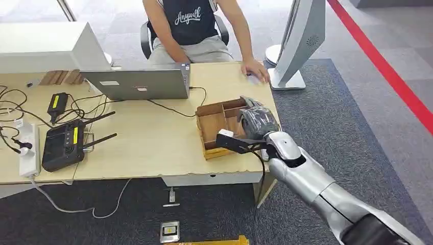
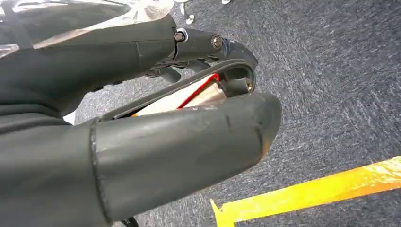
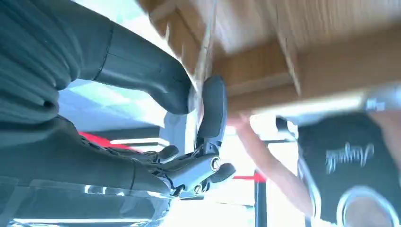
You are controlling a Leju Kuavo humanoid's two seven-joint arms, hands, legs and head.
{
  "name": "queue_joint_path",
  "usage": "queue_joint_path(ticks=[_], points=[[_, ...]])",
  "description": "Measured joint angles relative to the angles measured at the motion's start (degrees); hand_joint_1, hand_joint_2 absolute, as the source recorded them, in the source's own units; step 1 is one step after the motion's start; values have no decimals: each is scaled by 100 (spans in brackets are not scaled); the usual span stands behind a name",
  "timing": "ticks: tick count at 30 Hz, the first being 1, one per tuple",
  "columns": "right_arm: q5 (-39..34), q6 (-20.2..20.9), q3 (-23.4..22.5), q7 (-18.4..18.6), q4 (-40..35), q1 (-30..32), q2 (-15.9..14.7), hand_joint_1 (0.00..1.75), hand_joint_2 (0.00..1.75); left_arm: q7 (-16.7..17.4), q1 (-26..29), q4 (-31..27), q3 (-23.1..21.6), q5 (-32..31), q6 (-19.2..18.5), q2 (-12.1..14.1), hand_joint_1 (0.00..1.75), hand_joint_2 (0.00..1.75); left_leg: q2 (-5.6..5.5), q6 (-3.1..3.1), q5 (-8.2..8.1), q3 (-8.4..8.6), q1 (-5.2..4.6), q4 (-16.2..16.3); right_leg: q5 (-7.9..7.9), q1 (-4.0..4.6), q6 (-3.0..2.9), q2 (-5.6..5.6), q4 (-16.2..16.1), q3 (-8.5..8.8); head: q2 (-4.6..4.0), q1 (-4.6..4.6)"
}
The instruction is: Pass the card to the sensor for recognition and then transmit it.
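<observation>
Left side first: my left hand [image 2: 142, 118] hung over grey carpet, near a yellow floor strip [image 2: 312, 191]. Its fingers were curled in toward the thumb. There was a pale sliver with a red edge between them, and I couldn't tell if that was a held thing or part of the hand, so grip unclear.

On the desk [image 1: 153, 148], going across: white power strip [image 1: 28, 148], black controller [image 1: 64, 145] with antennas, open laptop [image 1: 138, 84], then the wooden divided box [image 1: 217, 107] near the desk's right edge.

My right hand [image 1: 258, 122] was at the box's right side, over its compartments. In the right wrist view the thumb and one finger were pinched on a thin sheet seen edge-on. I took that for the card [image 3: 206, 56], right at the box wall. The picture was blurred, so the card's face was unreadable.

Further right, a seated person's hand [image 1: 257, 70] rested on the desk's far corner, and just beyond it stood a white floor stand [image 1: 301, 41].

Progress call: under way. The card looked grasped and already being carried past the box. I couldn't pick out the sensor for certain, though it may have been the white stand. Left to do: hand the card on.
</observation>
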Motion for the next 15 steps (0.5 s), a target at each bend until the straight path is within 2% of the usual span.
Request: queue_joint_path(ticks=[8, 15], points=[[41, 192, -395, 131, -812, -408, -186, 175, 175, -28, 1, 0, 0, -50, 20, 0, 0, 0, 0, -1, 1, 0, 0, 0, 0, 0, 0, 0, 0, 0, 0, 0], [83, 271, -513, 133, -1106, -576, -212, 175, 175, -13, -1, 0, 0, -55, 20, 0, 0, 0, 0, -1, 1, 0, 1, 0, 0, 1, 0, 0, 0, 0, 0, -2]])
